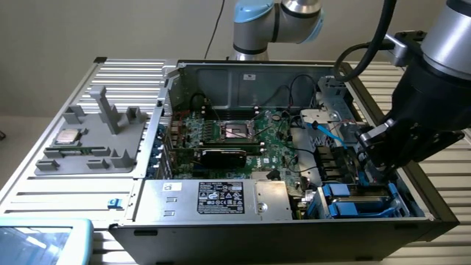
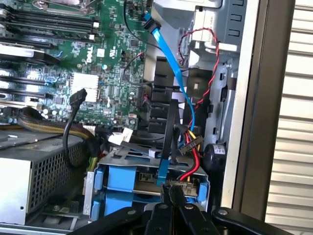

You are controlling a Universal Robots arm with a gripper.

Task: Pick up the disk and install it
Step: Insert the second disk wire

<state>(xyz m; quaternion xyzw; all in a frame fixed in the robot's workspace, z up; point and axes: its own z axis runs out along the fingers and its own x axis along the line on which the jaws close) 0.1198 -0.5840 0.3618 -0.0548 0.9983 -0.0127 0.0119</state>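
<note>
The disk (image 2: 146, 179), grey metal between bright blue rails (image 2: 119, 179), stands on end in the drive cage at the front corner of the open computer case, on the exterior view's right (image 1: 359, 200). My gripper (image 1: 368, 172) reaches down into that corner. Its black fingers are shut together, and the gripper's tips (image 2: 172, 192) rest at the disk's connector end. There a flat blue data cable (image 2: 168, 68) and a bundle of red, yellow and black power wires (image 2: 191, 147) meet. Nothing shows between the fingers.
A silver power supply with a black label (image 1: 213, 197) sits beside the drive cage. The green motherboard (image 1: 243, 132) fills the case's middle. The case's side wall (image 1: 431, 204) runs close to my arm. A grey fixture plate with a small square chip (image 1: 70, 137) lies outside the case.
</note>
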